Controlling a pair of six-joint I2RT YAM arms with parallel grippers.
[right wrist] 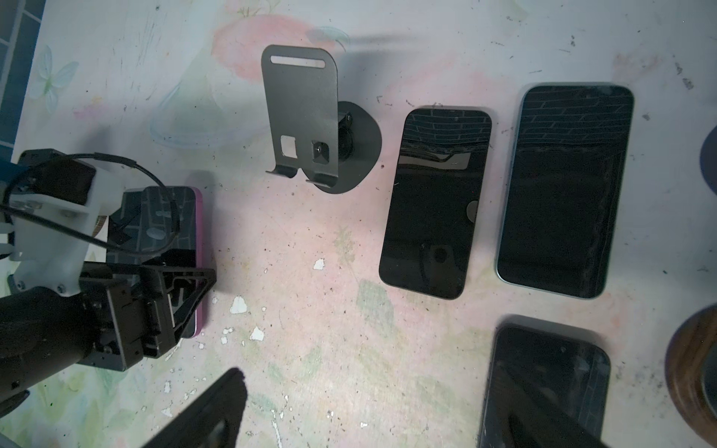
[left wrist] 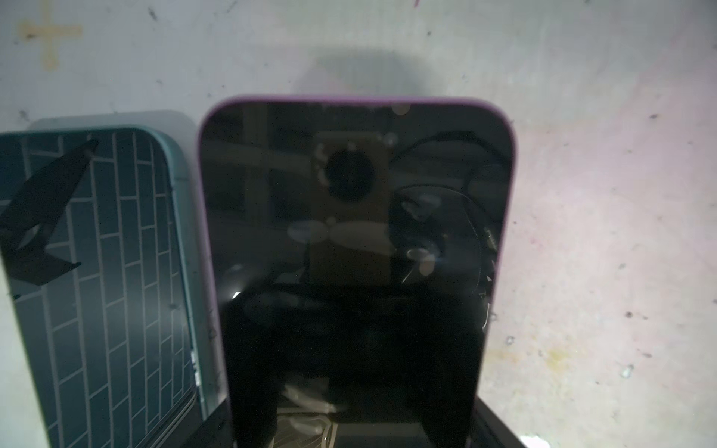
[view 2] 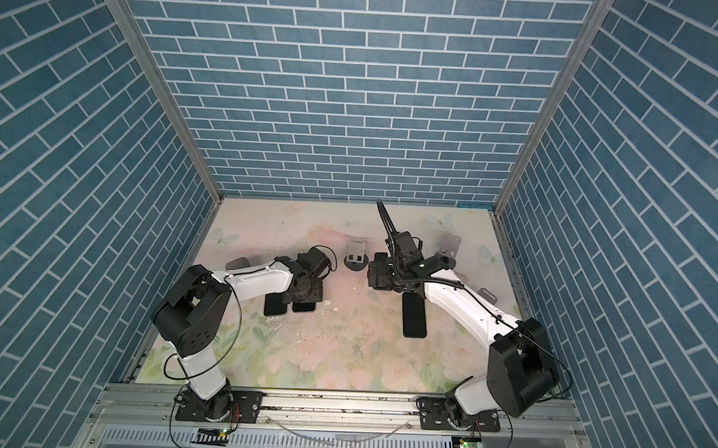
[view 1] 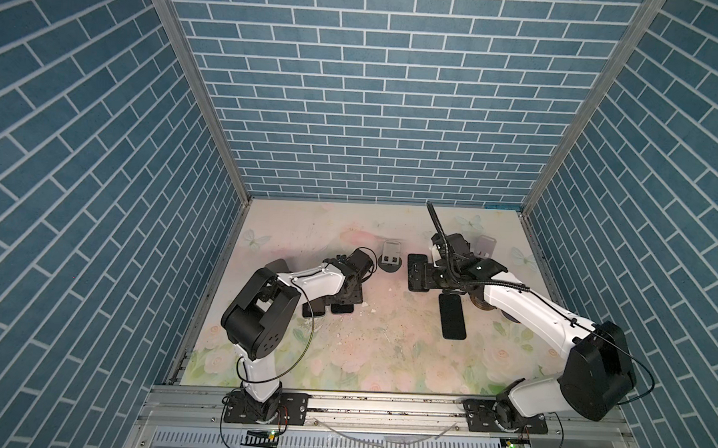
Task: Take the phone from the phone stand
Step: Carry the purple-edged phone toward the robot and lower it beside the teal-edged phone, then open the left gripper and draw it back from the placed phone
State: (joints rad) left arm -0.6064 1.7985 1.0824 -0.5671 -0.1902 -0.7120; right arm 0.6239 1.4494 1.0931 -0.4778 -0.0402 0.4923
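The left claw [view 1: 341, 304] is low over the bench [view 1: 343, 357], on the left side in both top views. Its two fingers sit against the long sides of the purple phone [left wrist: 349, 232], so it is holding that phone between them. The phone's dark screen faces up. I cannot tell if the phone rests on the bench or is a little above it. Just beside it lies a green-blue phone [left wrist: 116, 252], flat, with the blue brick wall showing in its glass.

The phone stand [view 1: 390, 256] is in the middle of the bench, toward the back wall. It is a grey plate leaning back on a round dark foot, with two small hooks at the bottom. The purple phone is off it, to its left and nearer the front.

The right claw [view 1: 416, 273] hangs just to the right of the stand. Its fingers are spread wide apart and nothing is between them. Near it, three more phones lie flat on the bench: a black phone [right wrist: 434, 201], a blue-edged phone [right wrist: 566, 190] just beside it, and a third phone [right wrist: 543, 388]. A brown round thing [right wrist: 690, 372] sits close to them. A second stand [view 1: 485, 244] is at the back on the right.
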